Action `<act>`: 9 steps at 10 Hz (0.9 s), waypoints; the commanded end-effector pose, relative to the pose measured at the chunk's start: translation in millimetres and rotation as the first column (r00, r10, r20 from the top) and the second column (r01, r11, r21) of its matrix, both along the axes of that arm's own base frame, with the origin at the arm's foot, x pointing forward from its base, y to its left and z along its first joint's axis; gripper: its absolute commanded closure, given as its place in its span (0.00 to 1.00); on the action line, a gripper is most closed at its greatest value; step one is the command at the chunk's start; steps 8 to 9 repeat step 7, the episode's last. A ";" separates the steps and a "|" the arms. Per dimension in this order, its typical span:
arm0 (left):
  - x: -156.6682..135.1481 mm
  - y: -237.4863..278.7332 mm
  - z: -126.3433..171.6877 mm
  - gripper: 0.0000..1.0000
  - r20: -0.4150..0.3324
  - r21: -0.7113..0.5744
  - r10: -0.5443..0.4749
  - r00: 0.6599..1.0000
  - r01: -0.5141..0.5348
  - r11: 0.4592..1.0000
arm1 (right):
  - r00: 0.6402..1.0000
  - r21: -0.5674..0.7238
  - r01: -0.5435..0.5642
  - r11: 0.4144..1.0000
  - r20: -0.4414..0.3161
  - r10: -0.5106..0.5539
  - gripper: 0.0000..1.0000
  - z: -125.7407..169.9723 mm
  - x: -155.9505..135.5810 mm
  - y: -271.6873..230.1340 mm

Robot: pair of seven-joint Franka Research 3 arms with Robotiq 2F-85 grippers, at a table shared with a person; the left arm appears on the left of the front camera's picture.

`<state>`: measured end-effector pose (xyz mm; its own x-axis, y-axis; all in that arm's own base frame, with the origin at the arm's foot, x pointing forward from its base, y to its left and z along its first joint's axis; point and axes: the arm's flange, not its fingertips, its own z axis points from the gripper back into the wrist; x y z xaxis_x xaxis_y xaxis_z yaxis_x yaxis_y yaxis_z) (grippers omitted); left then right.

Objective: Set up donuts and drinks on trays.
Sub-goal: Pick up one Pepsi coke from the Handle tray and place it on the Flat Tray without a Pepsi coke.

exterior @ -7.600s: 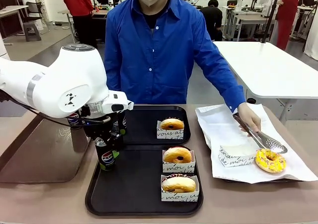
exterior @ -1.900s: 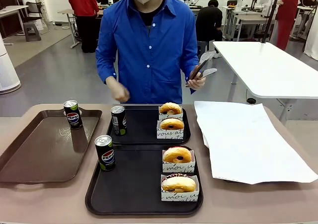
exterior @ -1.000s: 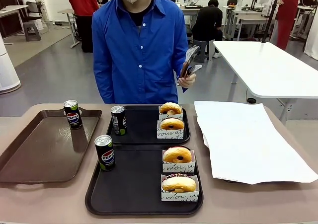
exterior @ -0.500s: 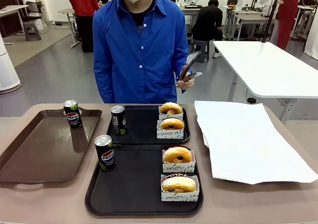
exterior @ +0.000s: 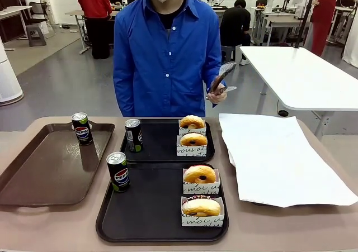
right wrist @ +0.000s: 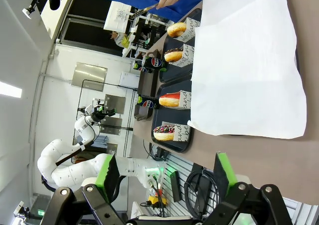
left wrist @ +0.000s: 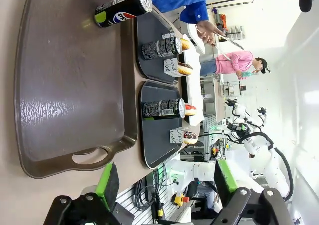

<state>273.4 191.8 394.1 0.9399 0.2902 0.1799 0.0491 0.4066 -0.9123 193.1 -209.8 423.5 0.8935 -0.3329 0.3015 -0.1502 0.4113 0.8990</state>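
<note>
Two black trays lie mid-table, a far one [exterior: 159,146] and a near one [exterior: 148,207]. On the far tray stand a Pepsi can [exterior: 133,135] and two boxed donuts [exterior: 192,122] [exterior: 193,139]. The near tray carries a can [exterior: 118,172] and two more boxed donuts [exterior: 199,174] [exterior: 201,207]. My left gripper [left wrist: 166,180] hovers open and empty off the end of the brown tray [left wrist: 65,85]. My right gripper [right wrist: 165,172] is open and empty too, off the edge of the white paper [right wrist: 244,70].
A third can [exterior: 81,128] stands at the back of the long brown tray [exterior: 50,168] on the left. White paper [exterior: 279,157] covers the table's right side. The person in blue stands behind the trays, holding tongs [exterior: 222,77] up at chest height.
Over the earlier frames my left arm left the near tray's can and withdrew, and a second donut reached the far tray. In the last second only the person and the tongs shifted slightly.
</note>
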 end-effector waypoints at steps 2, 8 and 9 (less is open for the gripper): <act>-2.0 1.3 -0.5 0.00 0.004 -0.003 -0.007 1.000 0.007 1.000 | 1.000 0.015 -0.002 1.000 0.024 0.002 0.00 0.2 2.5 -0.3; -2.0 1.3 -0.5 0.00 0.004 -0.003 -0.007 1.000 0.007 1.000 | 1.000 0.015 -0.002 1.000 0.024 0.002 0.00 0.2 2.5 -0.3; -2.0 1.3 -0.5 0.00 0.004 -0.003 -0.007 1.000 0.007 1.000 | 1.000 0.015 -0.002 1.000 0.024 0.002 0.00 0.2 2.5 -0.3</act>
